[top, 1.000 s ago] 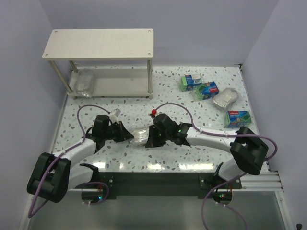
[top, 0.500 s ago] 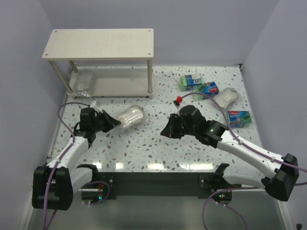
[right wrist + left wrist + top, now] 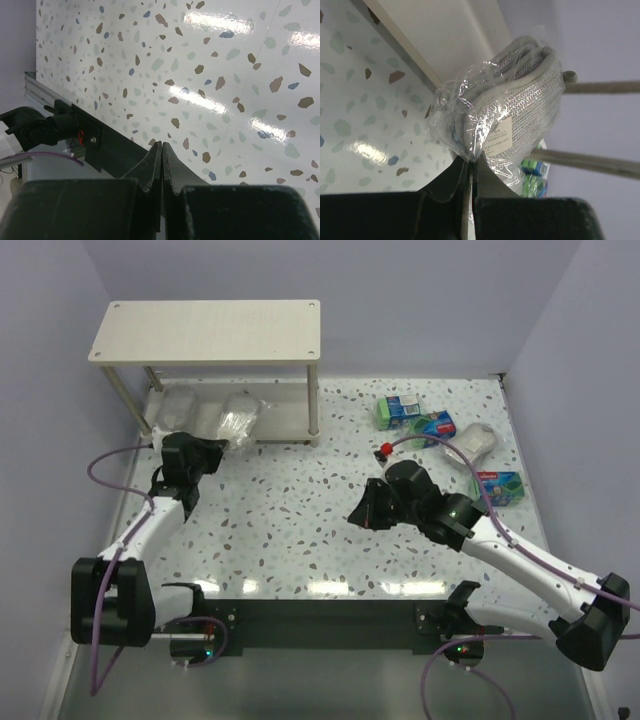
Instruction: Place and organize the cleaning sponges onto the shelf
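Silvery-grey oval scourer in clear plastic wrap (image 3: 515, 100) is hanging from the left claw (image 3: 470, 162). The claw's two dark fingers are pressing together on a loose fold of the wrap at the pack's near edge, not on the scourer itself.

From overhead, the left arm is reaching toward the small two-tier shelf of pale beige wood boards (image 3: 205, 330) at the back left of the speckled white table (image 3: 290, 530). The held pack is sitting at the front edge of the lower board (image 3: 280, 410), just beside a second silvery-grey scourer pack (image 3: 177, 412) lying on that tier. Whether the held pack is resting on the board or hanging just above it, I cannot tell.

The right claw (image 3: 161, 147) is hovering over bare table near the middle, fingers closed tight against each other and gripping nothing. Four packs are lying at the right of the table: three green block sponges with blue-red labels (image 3: 402, 410) and a third silvery-grey scourer (image 3: 472, 445).

Several things are looking risky from here:
- **Thin grip:** the claw is pinching only slippery wrap, so the pack could twist or slide free.
- **Edge placement:** letting go this close to the front edge could let the pack tip off onto the table.
- **Crowding:** pushing deeper could shove the neighbouring scourer sideways or off the back.
- **Low clearance:** the upper board is sitting low overhead, so lifting the wrist could knock the shelf.
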Robot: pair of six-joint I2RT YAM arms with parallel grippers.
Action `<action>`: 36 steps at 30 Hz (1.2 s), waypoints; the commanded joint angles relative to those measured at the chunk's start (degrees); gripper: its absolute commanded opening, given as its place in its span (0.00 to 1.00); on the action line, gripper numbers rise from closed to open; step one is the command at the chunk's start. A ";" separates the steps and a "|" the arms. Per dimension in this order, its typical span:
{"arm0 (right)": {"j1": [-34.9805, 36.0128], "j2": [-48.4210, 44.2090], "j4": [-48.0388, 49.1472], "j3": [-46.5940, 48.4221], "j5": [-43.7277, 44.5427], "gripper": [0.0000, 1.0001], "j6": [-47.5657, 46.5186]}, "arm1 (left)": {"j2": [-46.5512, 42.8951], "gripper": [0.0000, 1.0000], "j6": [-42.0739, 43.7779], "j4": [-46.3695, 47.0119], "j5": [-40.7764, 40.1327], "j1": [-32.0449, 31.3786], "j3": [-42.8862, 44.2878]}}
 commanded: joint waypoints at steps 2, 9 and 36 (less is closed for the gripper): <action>-0.27 -1.41 -0.74 -1.27 0.67 0.00 -1.51 | 9.01 0.00 -7.13 5.77 -8.82 0.42 10.89; -0.53 -2.90 -1.09 -2.42 1.46 0.00 -1.86 | 19.31 0.00 -5.56 -0.55 -13.04 0.50 22.86; -1.15 -2.47 -3.03 -1.28 4.63 0.07 -1.78 | 28.11 0.48 -3.71 -5.84 -6.28 4.28 24.19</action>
